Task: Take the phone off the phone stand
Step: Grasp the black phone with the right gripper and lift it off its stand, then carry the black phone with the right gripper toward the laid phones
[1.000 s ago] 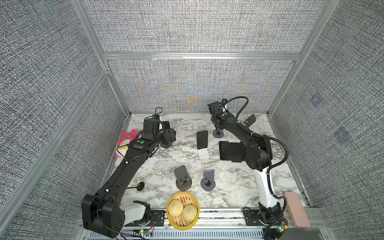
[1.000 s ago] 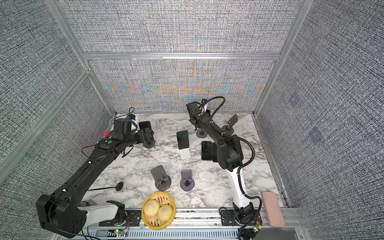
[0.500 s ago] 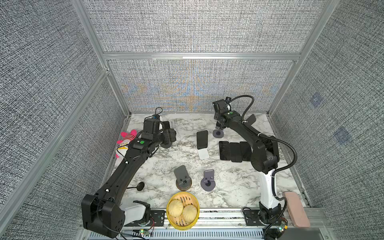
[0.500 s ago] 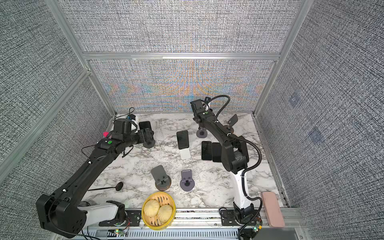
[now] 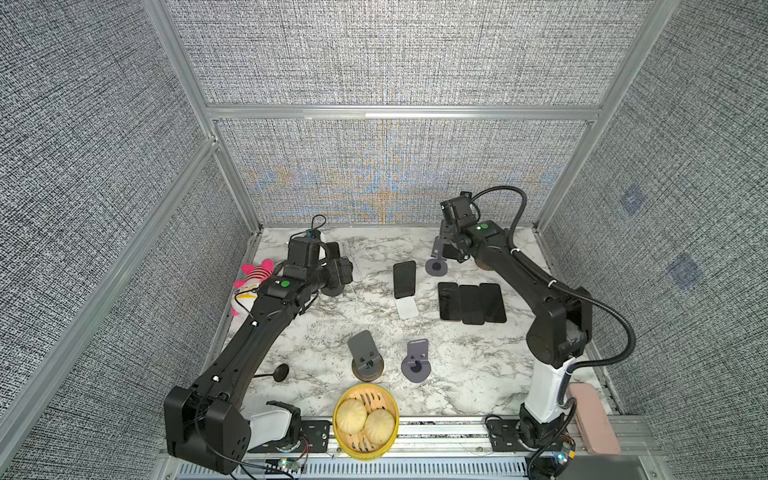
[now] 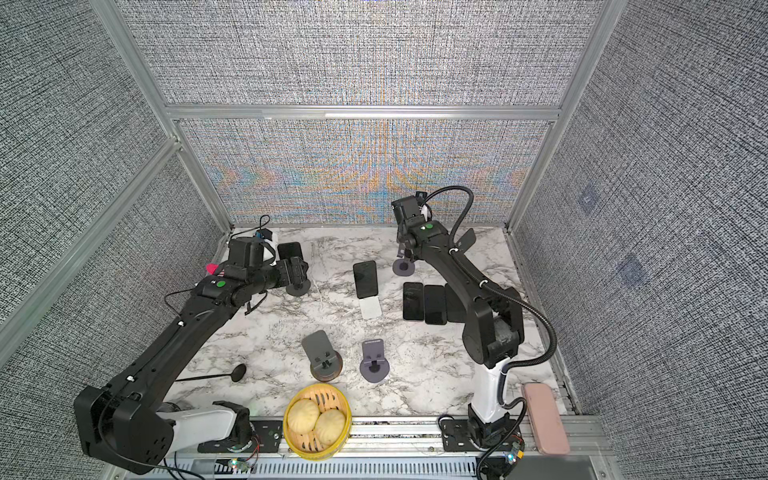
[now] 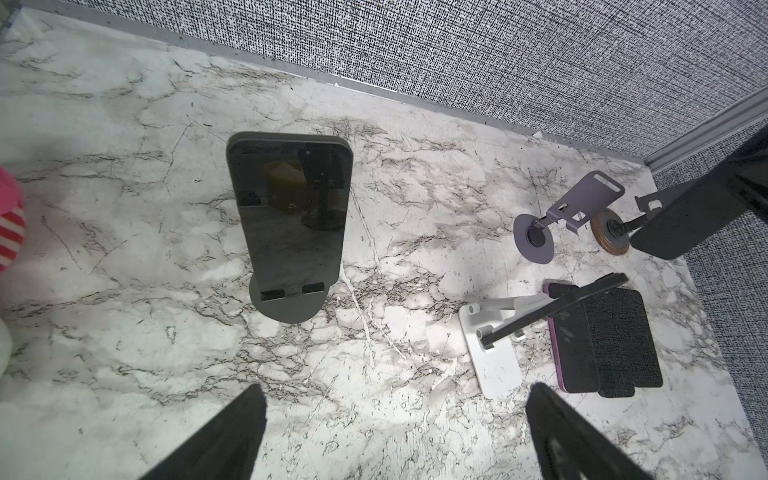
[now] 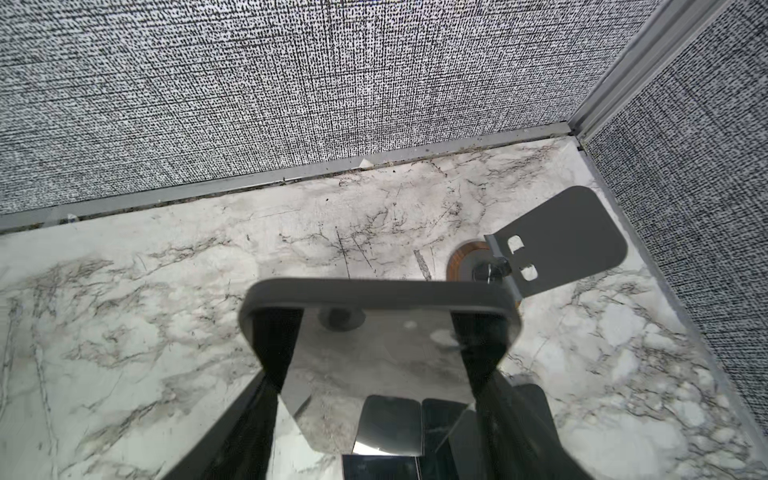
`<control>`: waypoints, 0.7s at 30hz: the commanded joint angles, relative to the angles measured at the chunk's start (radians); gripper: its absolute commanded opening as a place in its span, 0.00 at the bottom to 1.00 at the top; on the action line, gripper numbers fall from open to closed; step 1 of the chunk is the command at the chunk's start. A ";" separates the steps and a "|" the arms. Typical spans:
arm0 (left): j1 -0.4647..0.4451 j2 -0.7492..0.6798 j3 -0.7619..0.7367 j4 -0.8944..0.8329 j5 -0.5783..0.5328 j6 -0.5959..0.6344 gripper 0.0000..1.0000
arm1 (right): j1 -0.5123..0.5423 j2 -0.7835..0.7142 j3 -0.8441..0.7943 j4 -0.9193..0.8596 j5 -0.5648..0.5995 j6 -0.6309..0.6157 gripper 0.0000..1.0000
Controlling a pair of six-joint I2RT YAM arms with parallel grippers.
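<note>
At about one o'clock on the marble table (image 5: 478, 361), the right gripper (image 5: 449, 250) is clamped across the phone (image 8: 380, 353), holding it tilted close by the empty purple stand (image 5: 435, 266). At ten o'clock the left gripper (image 7: 395, 390) hangs with jaws wide apart, facing a second phone (image 7: 291, 216) propped in a grey stand (image 7: 286, 305). The held phone's smooth edges could slip in the pinch, or its lower end could clip the purple stand and topple it
</note>
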 commanded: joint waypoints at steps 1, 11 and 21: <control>0.000 -0.002 0.002 0.012 -0.002 0.011 0.99 | -0.002 -0.047 -0.013 -0.049 -0.031 -0.029 0.57; 0.000 -0.031 0.001 0.012 0.002 0.011 0.99 | -0.009 -0.156 -0.035 -0.315 -0.172 -0.079 0.56; 0.001 -0.058 -0.004 0.021 0.007 0.008 0.99 | -0.048 -0.315 -0.226 -0.529 -0.363 -0.134 0.55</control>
